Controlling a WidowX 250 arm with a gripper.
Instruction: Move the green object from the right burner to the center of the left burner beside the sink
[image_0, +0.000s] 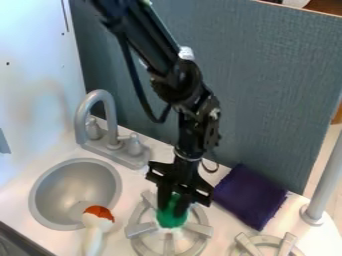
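Observation:
The black gripper (174, 200) hangs over the left stove burner (135, 231), its two fingers pointing down on either side of a green object (172, 214). The fingers are closed against the green object, whose upper part is partly hidden between them. Below it are the grey bars of the burner; whether it rests on them I cannot tell. To the right of the gripper, a dark purple cloth (250, 196) lies on the counter against the back panel. A white object with an orange-red top (99, 214) is at the right front edge of the sink.
The round grey sink (59, 187) is on the left, with a grey faucet (107, 120) and its knobs behind it. A second burner (267, 246) is at the front right. A grey post (323, 182) stands at the right edge, and a blue-grey panel (280, 90) rises behind the counter.

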